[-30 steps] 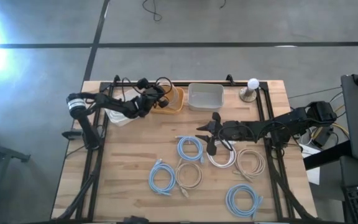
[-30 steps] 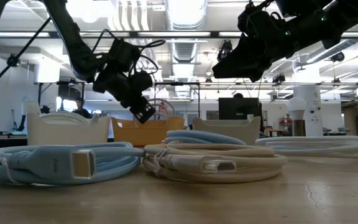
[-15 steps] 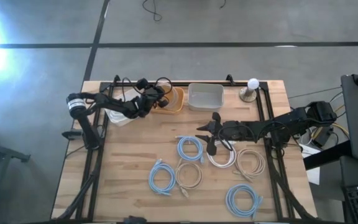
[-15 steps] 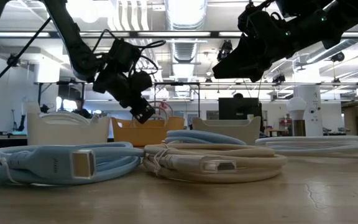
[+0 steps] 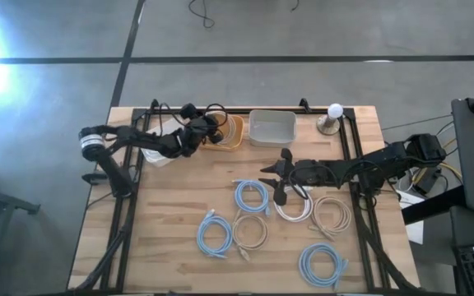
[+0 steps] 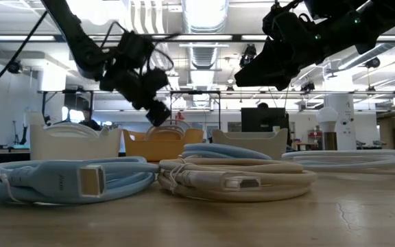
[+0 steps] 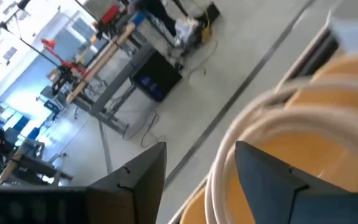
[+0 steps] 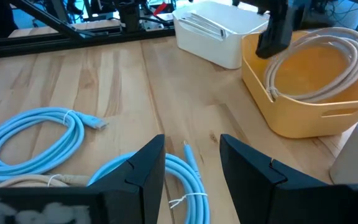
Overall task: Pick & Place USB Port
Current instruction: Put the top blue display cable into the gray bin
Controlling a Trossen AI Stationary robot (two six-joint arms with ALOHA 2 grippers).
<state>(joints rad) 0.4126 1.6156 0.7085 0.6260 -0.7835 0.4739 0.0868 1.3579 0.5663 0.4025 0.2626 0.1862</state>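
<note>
**Beige cable lying in the yellow bin, left hand spread above it**

Where the desk (image 5: 171,214) is seen from above, the left hand (image 5: 212,130) is found at the left edge of the yellow bin (image 5: 230,131), which stands at the back of the desk between a white bin (image 5: 156,156) and a clear bin (image 5: 271,127). The right hand (image 5: 280,176) is held over the middle of the desk, just beside a blue cable coil (image 5: 251,196) and a white coil (image 5: 293,205). Further coils, blue and beige, are laid out nearer the front.

From desk height, the left hand (image 6: 158,113) is seen hanging above the yellow bin (image 6: 163,145), clear of its rim, while the right hand (image 6: 256,68) is raised high over the coils. A blue cable with its plug (image 6: 91,180) is lying in the foreground.

Through the left wrist camera, the fingers (image 7: 263,174) are shown spread apart with nothing between them, and a beige cable (image 7: 278,118) is seen coiled inside the yellow bin (image 7: 340,106) just beyond.

Through the right wrist camera, the right fingers (image 8: 145,171) are shown parted and empty above a blue coil (image 8: 166,180); farther off, the beige cable (image 8: 316,62) is resting in the yellow bin (image 8: 303,118), the left hand (image 8: 275,31) directly above it.
</note>
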